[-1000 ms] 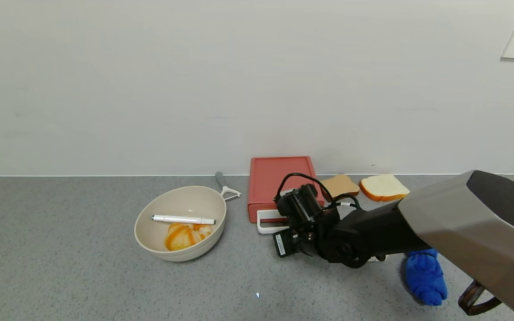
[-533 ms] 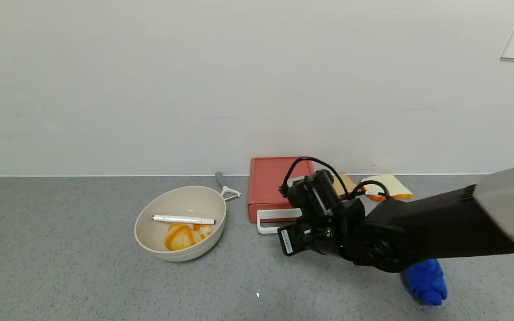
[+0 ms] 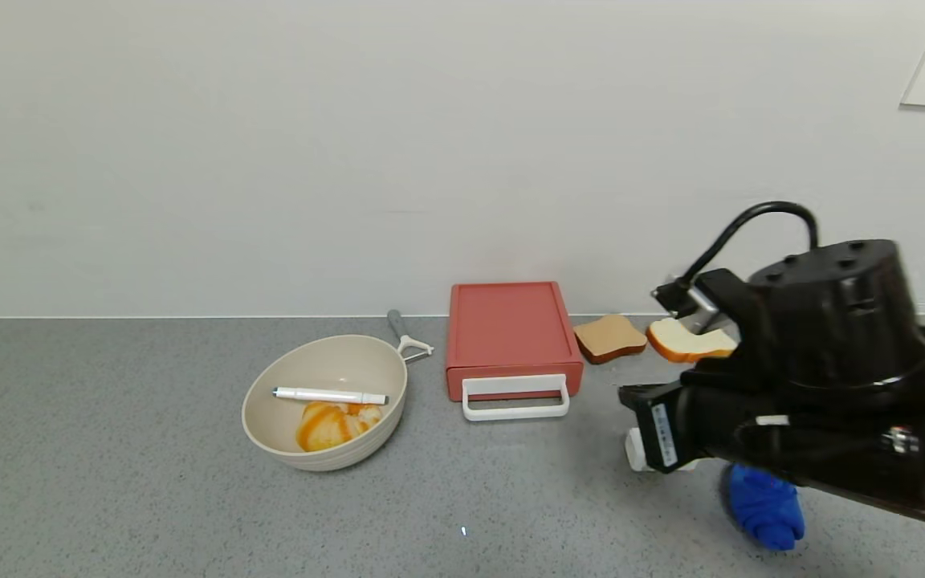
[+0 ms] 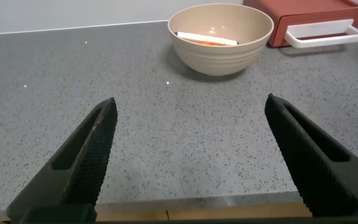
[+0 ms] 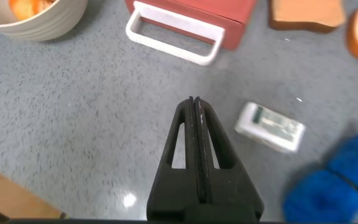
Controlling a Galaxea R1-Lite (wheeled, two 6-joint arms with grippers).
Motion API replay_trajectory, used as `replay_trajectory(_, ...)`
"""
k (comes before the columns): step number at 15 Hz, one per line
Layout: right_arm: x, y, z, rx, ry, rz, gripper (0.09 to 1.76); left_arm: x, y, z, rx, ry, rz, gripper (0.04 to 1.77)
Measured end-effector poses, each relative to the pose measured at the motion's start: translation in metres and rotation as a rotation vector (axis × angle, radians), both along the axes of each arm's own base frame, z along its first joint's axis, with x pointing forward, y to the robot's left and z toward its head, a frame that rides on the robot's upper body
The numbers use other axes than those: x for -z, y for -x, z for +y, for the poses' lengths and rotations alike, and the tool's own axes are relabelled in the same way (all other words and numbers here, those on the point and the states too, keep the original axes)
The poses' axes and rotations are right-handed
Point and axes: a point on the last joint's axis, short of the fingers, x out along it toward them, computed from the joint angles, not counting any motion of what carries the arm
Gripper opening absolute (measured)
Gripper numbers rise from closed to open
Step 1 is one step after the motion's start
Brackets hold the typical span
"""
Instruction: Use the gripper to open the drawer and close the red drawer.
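The red drawer (image 3: 511, 333) stands against the wall at mid-table, its tray pushed in and its white loop handle (image 3: 515, 397) facing me. It also shows in the left wrist view (image 4: 309, 15) and the right wrist view (image 5: 197, 9). My right gripper (image 5: 194, 102) is shut and empty, raised above bare table in front of and to the right of the handle (image 5: 173, 40). In the head view the right wrist (image 3: 816, 369) hides its fingers. My left gripper (image 4: 190, 102) is open and empty, parked well above the table's near edge.
A beige bowl (image 3: 326, 401) with a white pen and orange food sits left of the drawer, a peeler (image 3: 408, 335) behind it. Two bread slices (image 3: 609, 337) (image 3: 687, 341) lie right of the drawer. A small white box (image 5: 270, 127) and a blue cloth (image 3: 764, 506) lie under the right arm.
My right arm has drawn back from the drawer's handle, moving right and up. The drawer and handle now show in full. The drawer has not visibly moved.
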Motion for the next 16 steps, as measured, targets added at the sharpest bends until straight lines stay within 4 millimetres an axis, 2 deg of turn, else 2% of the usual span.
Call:
replay_trajectory(3,-0.009,0.022,-0.032,0.047,-0.021,-0.038,0.12,0.0,0.0,0.0,0.0,0.0,0.0,1.72)
replay_trajectory(7,-0.01,0.037,-0.056,0.115,0.001,-0.068,0.12,0.0,0.0,0.0,0.0,0.0,0.0,1.72)
replay_trajectory(8,-0.006,0.041,-0.06,0.114,0.015,-0.066,0.19,0.0,0.0,0.0,0.0,0.0,0.0,1.72)
replay_trajectory(12,0.0,0.056,-0.07,0.015,-0.03,-0.034,0.79,0.0,0.0,0.0,0.0,0.0,0.0,1.72)
replay_trajectory(16,-0.001,0.072,-0.086,-0.127,-0.097,-0.031,1.16,0.0,0.0,0.0,0.0,0.0,0.0,1.72)
